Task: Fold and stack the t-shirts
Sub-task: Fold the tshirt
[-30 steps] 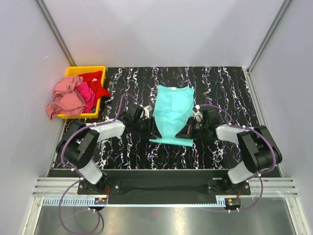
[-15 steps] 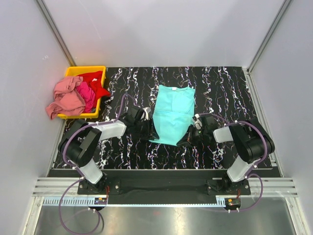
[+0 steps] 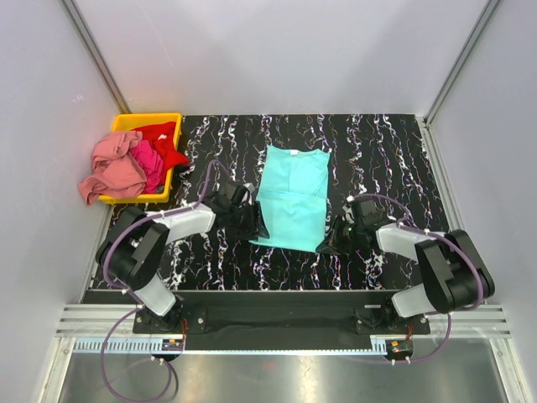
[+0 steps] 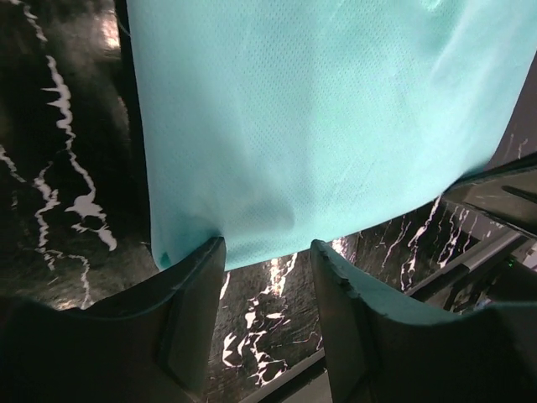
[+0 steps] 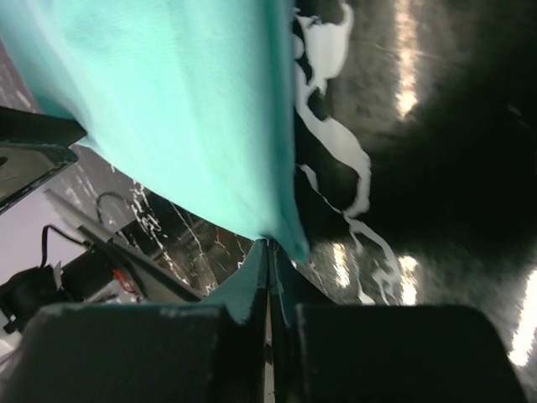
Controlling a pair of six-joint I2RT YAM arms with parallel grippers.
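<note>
Turquoise-teal cloth t-shirt point(image 3: 292, 197) lies on the black marbled table point(image 3: 377, 151), left gripper point(image 4: 267, 252) spread apart at its hem, right gripper point(image 5: 268, 252) pinched tight on its corner

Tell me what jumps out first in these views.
A turquoise t-shirt lies spread in the middle of the black marbled table, with the left end effector and right end effector at its near corners. At the far-left corner, a yellow bin overflows with pink, magenta and red shirts.
</note>
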